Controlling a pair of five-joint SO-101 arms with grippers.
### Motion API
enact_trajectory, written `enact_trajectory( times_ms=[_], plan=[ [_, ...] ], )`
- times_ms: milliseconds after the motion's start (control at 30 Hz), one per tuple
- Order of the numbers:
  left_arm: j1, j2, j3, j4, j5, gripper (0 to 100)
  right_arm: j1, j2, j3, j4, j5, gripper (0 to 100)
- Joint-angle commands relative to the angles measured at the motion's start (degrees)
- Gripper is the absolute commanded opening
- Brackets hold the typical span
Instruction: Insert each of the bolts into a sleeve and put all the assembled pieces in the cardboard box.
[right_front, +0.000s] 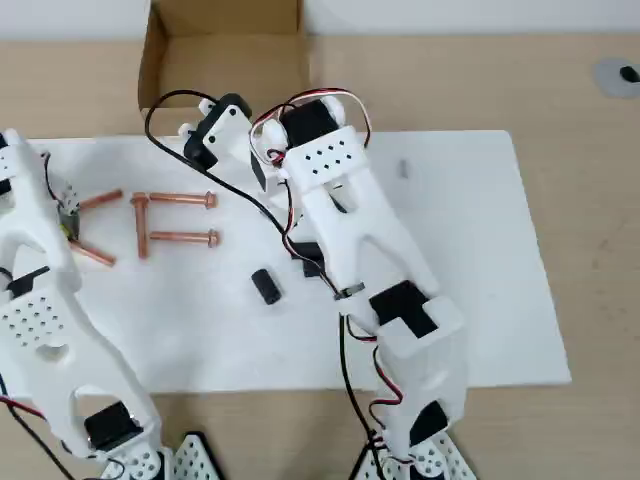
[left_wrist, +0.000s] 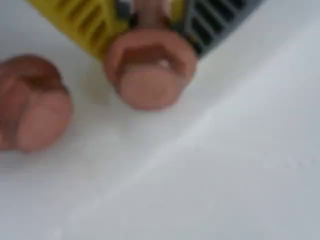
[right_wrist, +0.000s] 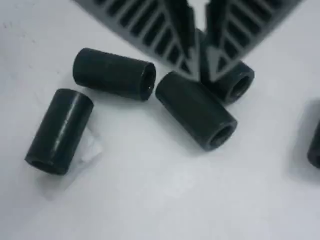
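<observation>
Several copper bolts (right_front: 182, 200) lie on the white mat (right_front: 460, 260), left of centre. My left gripper (right_front: 67, 218) is down at their left end. In the left wrist view its yellow and grey fingers (left_wrist: 82, 22) are shut on the shank of one bolt (left_wrist: 150, 70), whose hex head faces the camera. A second bolt head (left_wrist: 32, 102) lies beside it. My right gripper (right_wrist: 202, 67) hovers with its grey jaws nearly together over several black sleeves (right_wrist: 115, 74), and its tips overlap one sleeve (right_wrist: 237, 84). Two more sleeves (right_front: 266, 285) lie near that arm.
The open cardboard box (right_front: 150, 70) stands at the back, beyond the mat's far edge. A small grey mark (right_front: 403, 169) is on the mat to the right. The right arm (right_front: 350, 220) stretches across the mat's middle.
</observation>
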Motion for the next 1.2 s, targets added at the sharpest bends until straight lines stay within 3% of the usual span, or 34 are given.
enact_trajectory(
  times_ms=[0,167,333,667,900,1167],
  plan=[
    [0.3,1.5,-4.7,5.4,-4.4,1,-0.4,-0.3,-2.9,0.4,0.6,1.2],
    [2.8,-2.6,-13.5,10.3,-16.1,1,-0.5,-0.3,-3.0,0.9,0.5,1.2],
    [3.9,-14.5,-10.3,10.4,-21.7,1,1.0,1.5,-1.9,1.8,-1.9,1.2],
    [9.8,-51.8,15.9,8.4,-25.1,1,-1.3,6.5,8.0,3.8,-1.7,1.2],
    [9.7,-75.9,38.6,-0.1,-27.2,1,-1.8,6.5,8.7,-1.0,-16.4,1.2],
    [9.5,-99.0,56.5,-6.5,-27.3,1,-6.8,6.5,8.1,-1.4,-24.1,1.2]
  ],
)
